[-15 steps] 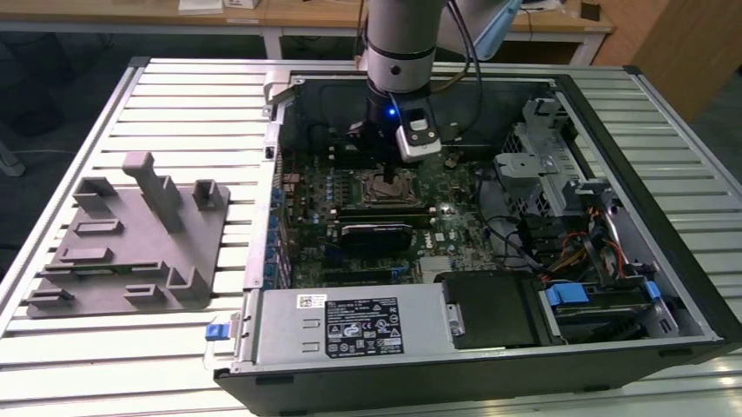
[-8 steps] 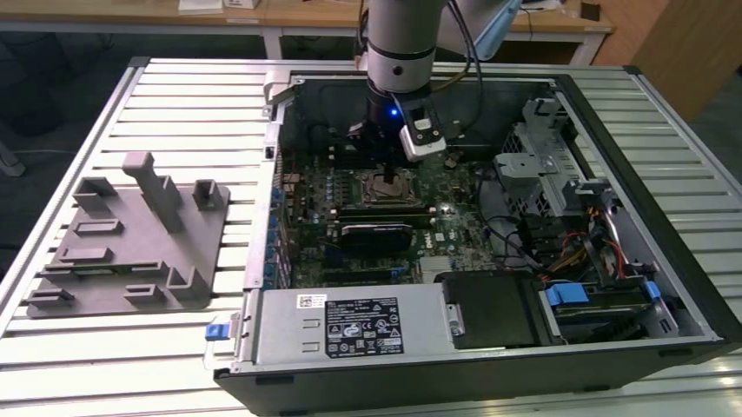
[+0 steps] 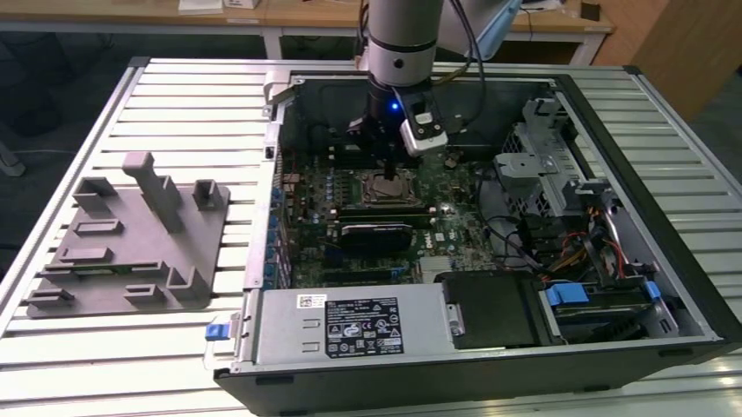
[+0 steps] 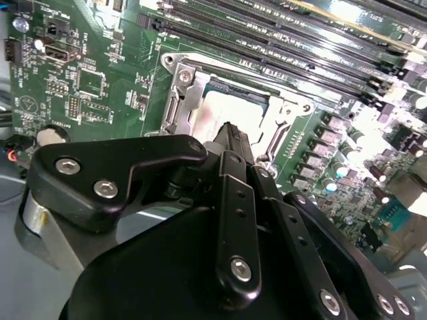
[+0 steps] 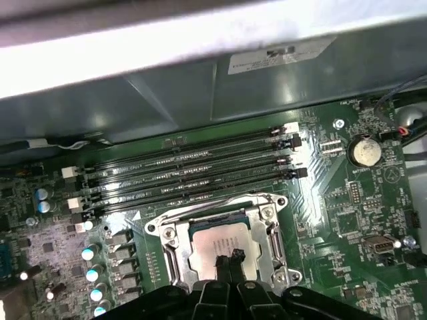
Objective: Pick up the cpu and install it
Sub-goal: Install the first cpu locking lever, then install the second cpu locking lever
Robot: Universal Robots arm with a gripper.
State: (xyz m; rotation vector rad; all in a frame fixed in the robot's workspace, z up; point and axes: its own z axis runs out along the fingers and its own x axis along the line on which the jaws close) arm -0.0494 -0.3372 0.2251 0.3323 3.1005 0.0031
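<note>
The cpu (image 5: 212,245) is a pale silver square lying flat inside the metal socket frame (image 5: 167,235) on the green motherboard. In both wrist views my gripper (image 5: 228,257) stands right over its middle, with the two black fingertips pressed together and nothing between them. The second wrist view has the same cpu (image 4: 230,107) partly hidden behind the gripper (image 4: 230,130). In the exterior view the gripper (image 3: 388,165) reaches down into the open computer case, just above the socket frame (image 3: 388,189). Whether the tips touch the chip's top is unclear.
The case's walls (image 3: 649,113) surround the board. Memory slots (image 5: 187,175) run beside the socket, with a coin battery (image 5: 363,151) nearby. A power supply (image 3: 347,326) and a drive cage (image 3: 545,165) fill the case's other sides. A grey fixture (image 3: 128,243) sits on the slatted table.
</note>
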